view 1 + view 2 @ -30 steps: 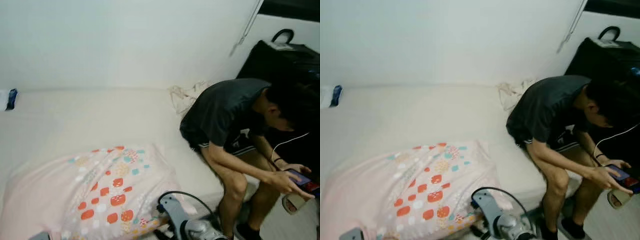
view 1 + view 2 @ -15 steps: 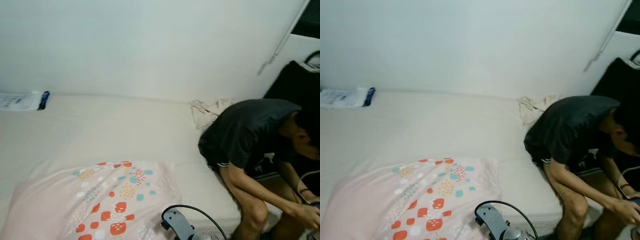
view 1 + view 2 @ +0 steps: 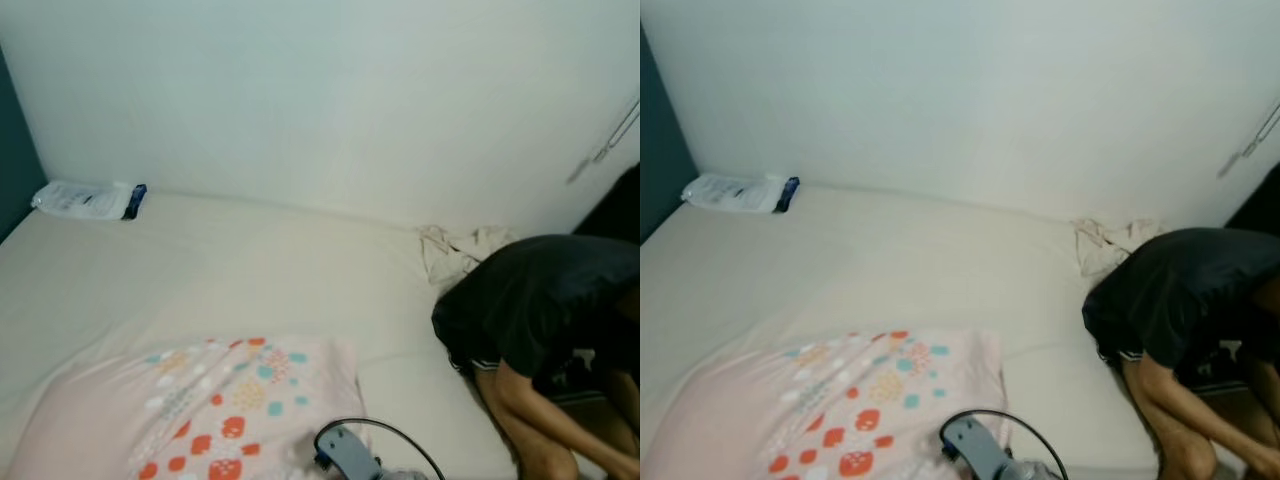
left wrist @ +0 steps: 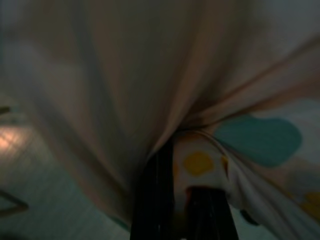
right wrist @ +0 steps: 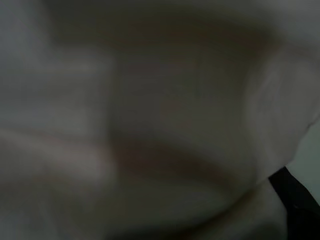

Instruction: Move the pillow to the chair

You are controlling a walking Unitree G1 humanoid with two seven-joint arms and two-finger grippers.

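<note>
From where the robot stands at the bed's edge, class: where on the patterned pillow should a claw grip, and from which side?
Grip the pillow at its near edge, coming from the robot's own side. It is soft and hangs in folds, so only bunched fabric offers a hold. The left claw already pinches such a fold; the person sits to the right.
</note>
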